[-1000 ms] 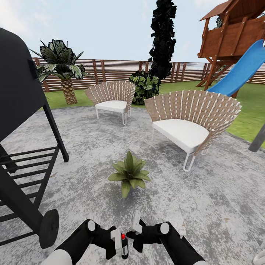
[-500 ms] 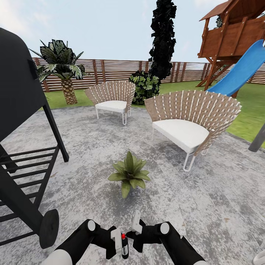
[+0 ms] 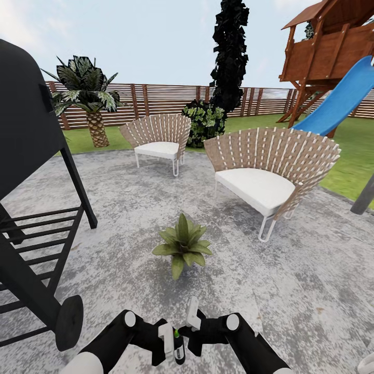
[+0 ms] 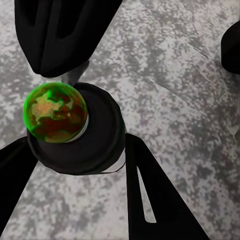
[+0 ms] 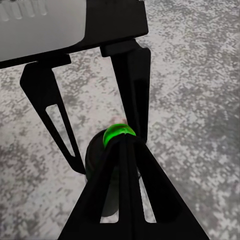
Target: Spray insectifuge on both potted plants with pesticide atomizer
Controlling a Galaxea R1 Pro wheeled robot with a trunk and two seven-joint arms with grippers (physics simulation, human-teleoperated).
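Atomizer cap dot now green, formerly red, bottle inside left claw; right claw grip unclear.

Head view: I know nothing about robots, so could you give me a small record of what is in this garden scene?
place: stone patio, wooden fence behind
potted plant: one, on the patio ahead of the arms
pesticide atomizer: upright, green dot on top
left gripper: jaws closed on the atomizer
right gripper: jaws together, close beside the atomizer
nearby: two wicker chairs, black grill
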